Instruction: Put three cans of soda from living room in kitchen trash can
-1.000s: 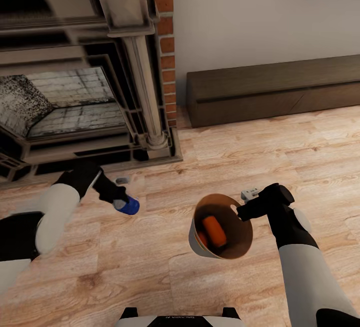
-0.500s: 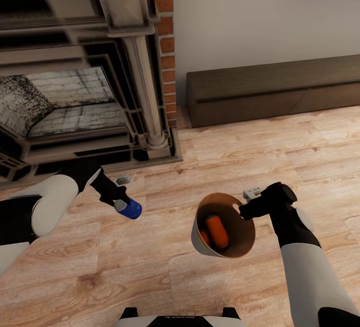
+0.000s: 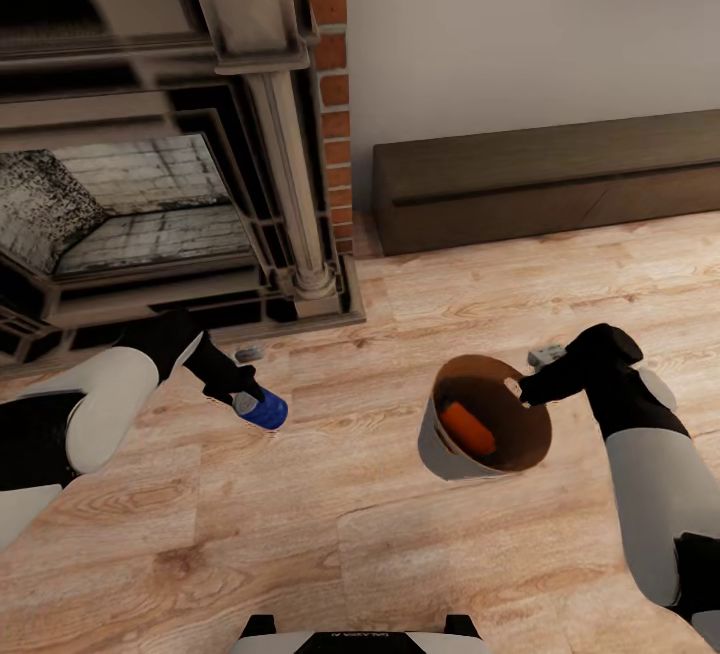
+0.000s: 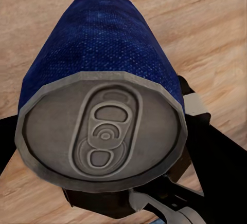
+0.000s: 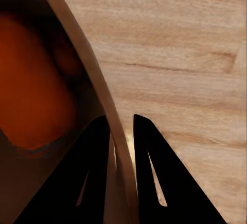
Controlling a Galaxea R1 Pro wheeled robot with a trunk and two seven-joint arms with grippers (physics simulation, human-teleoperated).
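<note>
My left gripper [image 3: 243, 396] is shut on a dark blue can of soda [image 3: 264, 410], held above the wood floor at left of centre. Up close in the left wrist view, the blue can [image 4: 103, 70] shows its grey top with the pull tab. My right gripper [image 3: 520, 391] is shut on the rim of the tash can [image 3: 440, 454], grey outside and coppery-brown inside, tilted toward me. An orange can [image 3: 468, 427] lies inside it. In the right wrist view, the two black fingers [image 5: 95, 167] pinch the bin's thin wall [image 5: 87, 64], with orange [image 5: 28, 90] inside.
A fireplace [image 3: 150, 164] with a brick edge fills the left back. A long dark low cabinet [image 3: 545, 179] runs along the white wall at the right. Light wood floor [image 3: 300, 534] lies open in front of me.
My right arm has carried the tash can to the right and a little farther away; it now tilts differently. The left gripper with the blue can has shifted slightly right.
</note>
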